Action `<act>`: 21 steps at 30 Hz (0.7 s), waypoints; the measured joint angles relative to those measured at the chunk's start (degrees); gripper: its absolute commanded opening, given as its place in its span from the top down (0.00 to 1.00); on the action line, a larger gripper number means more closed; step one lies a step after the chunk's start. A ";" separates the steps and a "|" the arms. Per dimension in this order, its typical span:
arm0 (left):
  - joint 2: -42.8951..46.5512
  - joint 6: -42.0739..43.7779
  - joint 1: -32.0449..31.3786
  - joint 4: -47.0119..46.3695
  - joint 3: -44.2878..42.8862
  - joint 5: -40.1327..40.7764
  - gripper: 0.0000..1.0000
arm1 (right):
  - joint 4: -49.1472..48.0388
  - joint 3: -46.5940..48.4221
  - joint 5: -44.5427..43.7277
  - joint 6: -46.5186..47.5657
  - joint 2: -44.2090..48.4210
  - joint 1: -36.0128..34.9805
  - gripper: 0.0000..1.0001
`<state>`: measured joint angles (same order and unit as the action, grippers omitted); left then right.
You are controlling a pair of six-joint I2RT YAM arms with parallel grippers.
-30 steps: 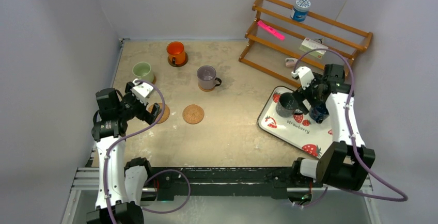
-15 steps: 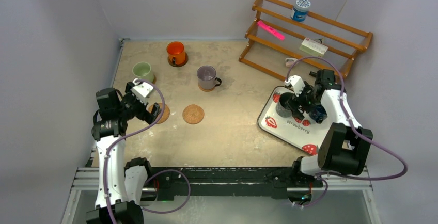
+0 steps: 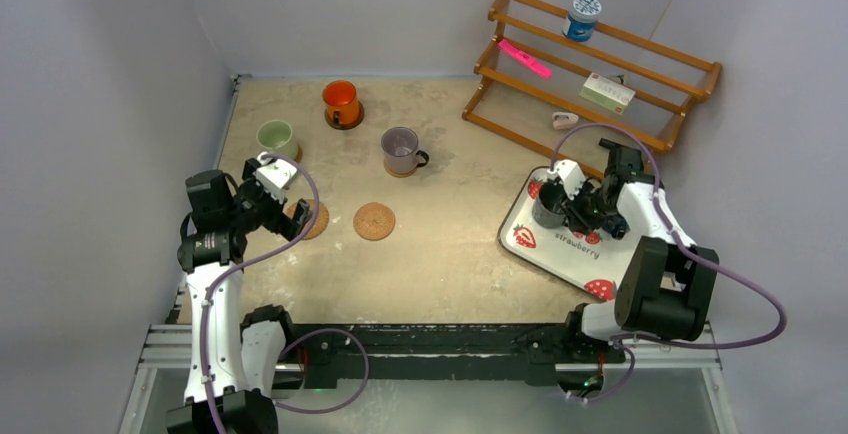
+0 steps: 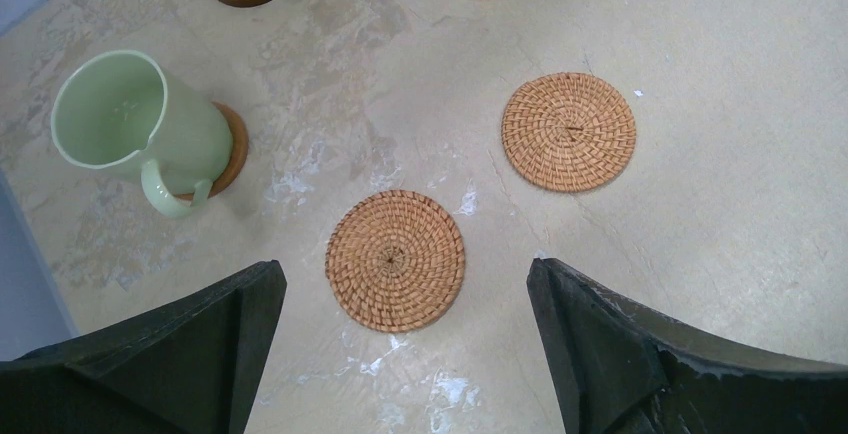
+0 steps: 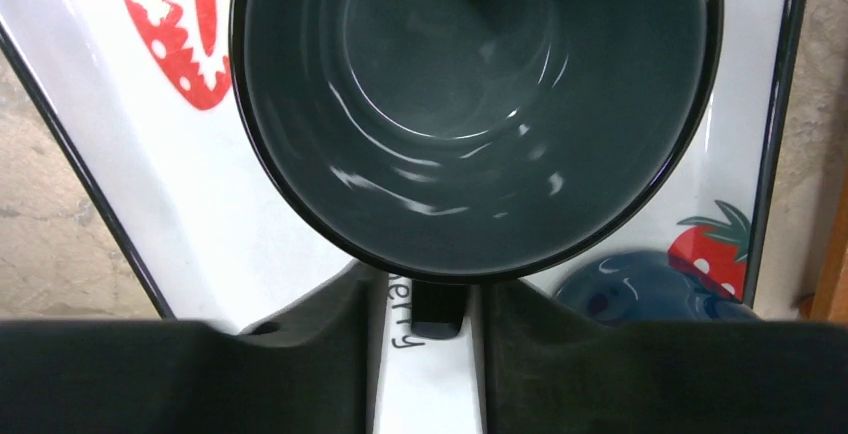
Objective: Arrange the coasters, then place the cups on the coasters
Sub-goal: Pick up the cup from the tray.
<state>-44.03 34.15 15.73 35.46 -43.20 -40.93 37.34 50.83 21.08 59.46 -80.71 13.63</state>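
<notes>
My right gripper (image 5: 430,306) is shut on the handle (image 5: 438,312) of the dark grey-teal cup (image 5: 470,104), which stands on the strawberry tray (image 5: 260,224) with the dark blue cup (image 5: 640,289) just beside it. From above, that gripper (image 3: 575,209) is at the grey cup (image 3: 549,204). My left gripper (image 4: 402,269) hangs open over a bare woven coaster (image 4: 395,259); a second bare coaster (image 4: 568,131) lies to its right. The pale green cup (image 3: 276,138), orange cup (image 3: 340,101) and purple-grey cup (image 3: 401,149) each stand on a coaster.
A wooden rack (image 3: 600,64) stands at the back right with a blue-and-white tub (image 3: 581,17) on top and a pink item (image 3: 525,58) on a shelf. Grey walls close in on the left, the back and the right. The tray (image 3: 560,254) lies at the table's right side.
My right gripper has come down and leftward to the dark grey-teal cup, and its jaws have closed round the handle. The left arm has not moved.
</notes>
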 measured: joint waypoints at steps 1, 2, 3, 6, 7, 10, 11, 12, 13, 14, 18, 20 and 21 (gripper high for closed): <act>0.00 0.00 0.00 0.00 0.00 -0.02 0.00 | -0.35 -0.26 0.02 -0.20 0.13 0.00 0.86; 0.00 0.00 0.00 0.00 0.00 0.00 0.00 | -0.44 -0.61 0.09 -0.35 0.44 0.00 0.95; 0.00 0.00 0.00 0.00 0.00 0.00 0.00 | -0.48 -0.94 0.07 -1.18 0.94 0.00 1.00; 0.00 0.00 0.00 0.00 0.00 -0.02 0.00 | 0.09 -1.84 0.61 -1.66 3.65 -0.07 1.00; 0.00 0.00 0.00 0.00 0.00 0.00 0.00 | 0.70 -2.03 0.83 -1.99 5.05 -0.07 1.00; 0.00 0.00 0.00 0.02 0.00 -0.02 0.00 | 2.16 -2.05 1.46 -3.32 9.27 -0.07 1.00; 0.00 0.00 0.00 0.02 0.00 -0.02 0.00 | 2.47 -2.03 2.05 -4.04 10.84 -0.11 1.00; 0.00 0.00 0.00 0.00 0.00 -0.02 0.00 | 2.78 -1.97 2.69 -4.94 12.37 -0.31 1.00; 0.00 0.00 0.00 0.00 0.00 -0.02 0.00 | 3.10 -1.70 3.10 -6.36 14.08 -0.85 1.00; 0.00 0.00 0.00 0.02 0.00 -0.02 0.00 | 3.23 -1.27 3.23 -8.02 15.39 -1.88 1.00; 0.00 0.00 0.00 0.00 0.00 0.00 0.00 | 1.14 0.96 2.14 -16.50 18.14 -12.00 1.00; 0.00 0.00 0.00 0.00 0.00 0.00 0.00 | -0.92 2.16 2.14 -20.85 18.08 -18.40 1.00; 0.00 0.00 0.00 0.00 0.00 0.00 0.00 | -2.01 2.67 2.12 -22.97 17.64 -21.49 1.00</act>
<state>-44.03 34.15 15.73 35.46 -43.20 -40.93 35.33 53.49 23.20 36.49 -63.07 -7.86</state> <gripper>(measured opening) 0.998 0.202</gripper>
